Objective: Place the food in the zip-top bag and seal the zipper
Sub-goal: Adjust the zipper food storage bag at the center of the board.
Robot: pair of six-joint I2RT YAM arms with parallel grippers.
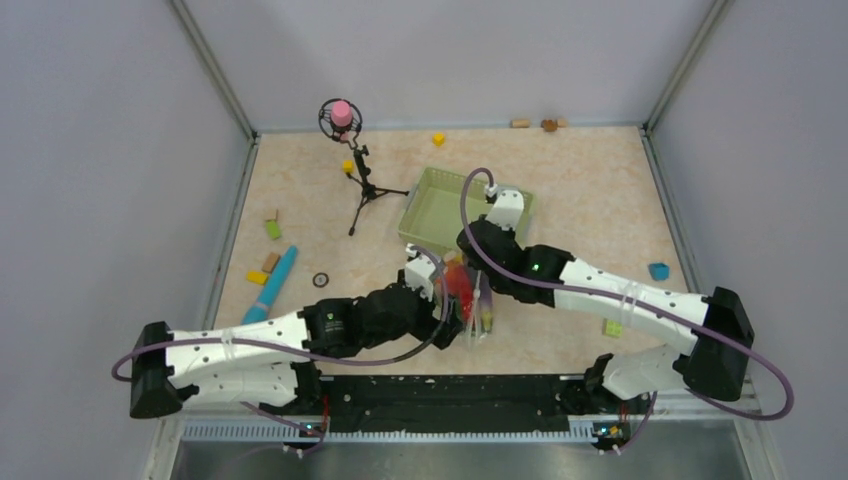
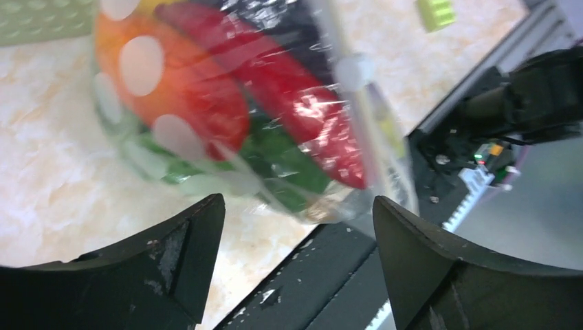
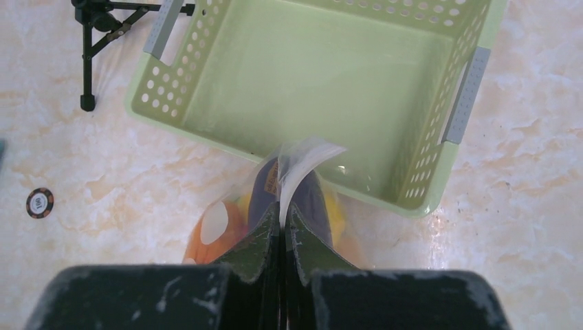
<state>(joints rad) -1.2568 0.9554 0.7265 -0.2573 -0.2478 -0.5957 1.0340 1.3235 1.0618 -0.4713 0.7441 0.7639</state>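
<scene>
Clear polka-dot zip-top bag (image 2: 141, 65) upright; toy food (image 2: 302, 110) packed inside.

Glossy crinkled clear plastic bag (image 2: 206, 103), matt perforated green plastic basket (image 3: 161, 86), scuffed black fingers (image 2: 172, 265)

I can read no words or numbers. A small round disc (image 3: 40, 203), far left of my right gripper (image 3: 282, 210), has white marks too tiny to read.
</scene>
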